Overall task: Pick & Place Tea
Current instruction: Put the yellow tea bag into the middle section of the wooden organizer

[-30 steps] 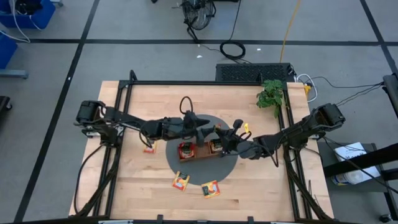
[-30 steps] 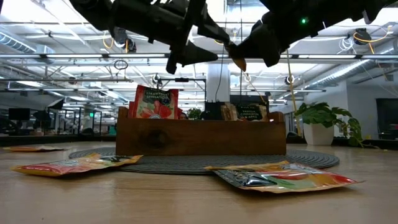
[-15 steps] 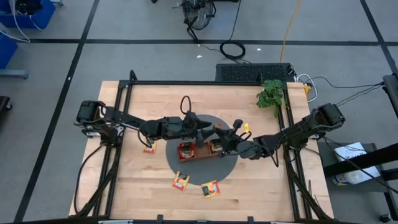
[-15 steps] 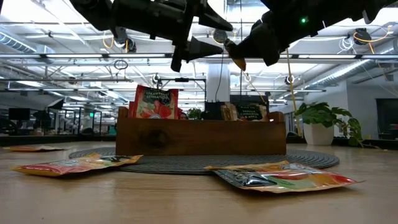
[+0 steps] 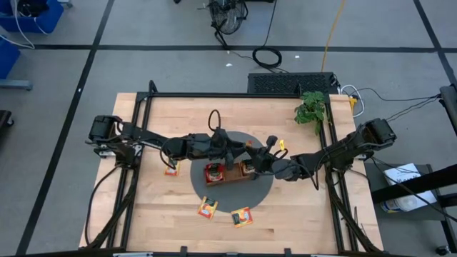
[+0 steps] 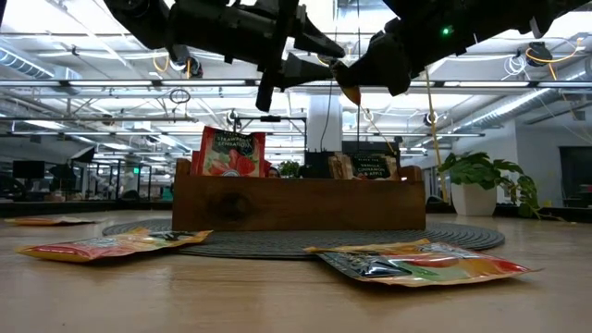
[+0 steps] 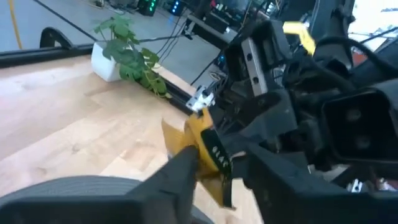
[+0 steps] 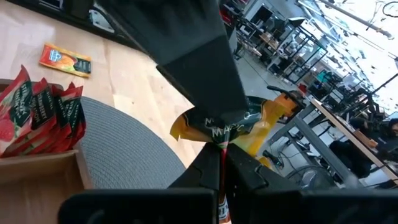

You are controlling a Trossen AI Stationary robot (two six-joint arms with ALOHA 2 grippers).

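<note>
From overhead, both arms met above the wooden tray (image 5: 228,174) on its round grey mat (image 5: 265,184), mid-bench. The right claw (image 5: 253,150) was clamped on a yellow packet (image 5: 248,145), with the left claw (image 5: 240,148) pressed up against it from nine o'clock. Red packets (image 5: 213,171) stood in the tray's nine o'clock compartment, dark-printed packets (image 5: 248,168) in the three o'clock one, and the middle looked bare. A stray packet (image 5: 171,170) lay at nine o'clock of the tray and a pair of packets (image 5: 207,208) at six. At bench height, the yellow packet hung high over the tray, well clear of it. The left wrist camera showed the left claw bracketing the packet, though I couldn't tell if it had clamped. The right wrist camera showed its own claw pinching the packet's edge. I judged the job partway through: a handover in hand, three packets left to collect.
</note>
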